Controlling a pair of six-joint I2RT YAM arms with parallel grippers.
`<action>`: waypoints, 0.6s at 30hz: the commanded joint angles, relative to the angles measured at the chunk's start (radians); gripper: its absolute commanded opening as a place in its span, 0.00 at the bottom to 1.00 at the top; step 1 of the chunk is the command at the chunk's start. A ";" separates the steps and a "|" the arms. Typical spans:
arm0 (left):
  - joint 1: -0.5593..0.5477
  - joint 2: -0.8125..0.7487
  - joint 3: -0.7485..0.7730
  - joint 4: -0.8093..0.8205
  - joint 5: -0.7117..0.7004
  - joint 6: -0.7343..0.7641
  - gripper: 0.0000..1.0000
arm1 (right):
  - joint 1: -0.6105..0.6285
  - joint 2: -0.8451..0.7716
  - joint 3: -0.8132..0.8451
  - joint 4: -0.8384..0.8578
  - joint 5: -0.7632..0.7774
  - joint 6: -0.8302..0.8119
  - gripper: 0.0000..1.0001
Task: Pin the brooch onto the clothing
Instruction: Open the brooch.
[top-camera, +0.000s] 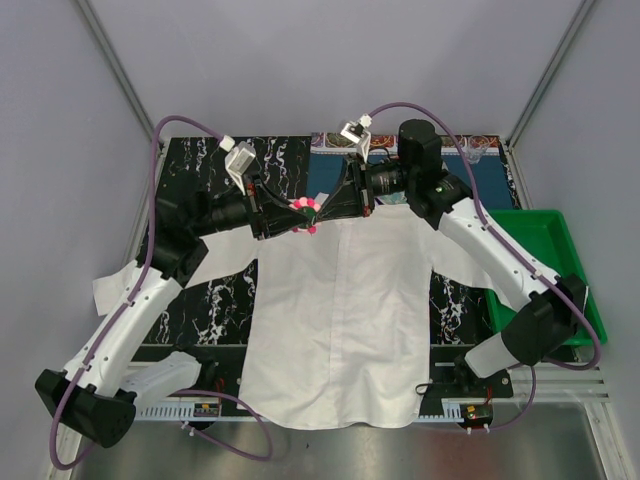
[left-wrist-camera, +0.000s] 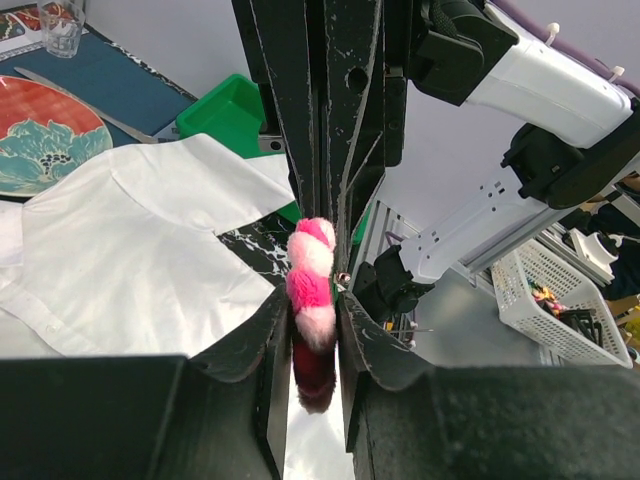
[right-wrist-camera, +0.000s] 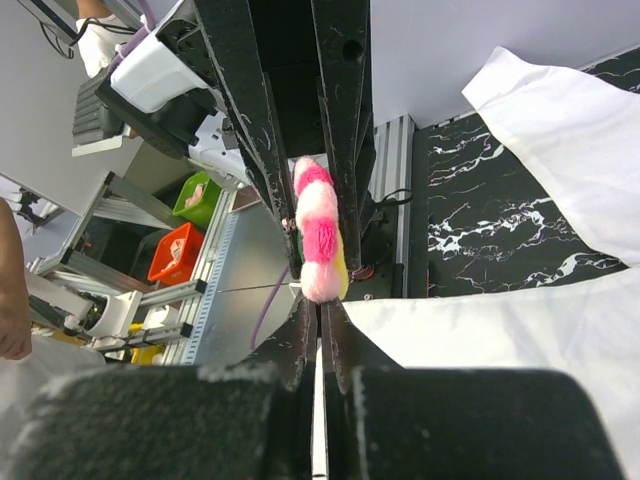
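The brooch (top-camera: 305, 214), a small fluffy flower with pink and white petals, hangs in the air above the collar end of the clothing (top-camera: 340, 320), a white shirt spread flat on the table. My left gripper (top-camera: 294, 217) comes in from the left and is still part open around the brooch (left-wrist-camera: 312, 290), which is between its jaws (left-wrist-camera: 312, 312). My right gripper (top-camera: 323, 208) meets it from the right, shut, its tips (right-wrist-camera: 320, 315) touching the brooch's lower petal (right-wrist-camera: 318, 245). The shirt (left-wrist-camera: 130, 250) also shows below in both wrist views (right-wrist-camera: 560, 340).
A green bin (top-camera: 545, 250) stands on the right of the table. A red-and-teal plate (left-wrist-camera: 40, 130) and a glass (left-wrist-camera: 62, 25) sit on a blue mat at the back. A white basket (left-wrist-camera: 560, 300) lies off the table.
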 joint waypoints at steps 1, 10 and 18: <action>-0.007 0.013 0.003 0.054 0.002 -0.016 0.22 | 0.020 0.017 0.056 0.033 -0.018 0.008 0.00; -0.011 0.010 -0.041 0.054 0.008 -0.016 0.31 | 0.018 0.026 0.064 0.038 0.007 0.020 0.00; -0.010 -0.013 -0.066 0.054 0.001 -0.004 0.13 | 0.011 0.037 0.080 0.039 0.007 0.027 0.00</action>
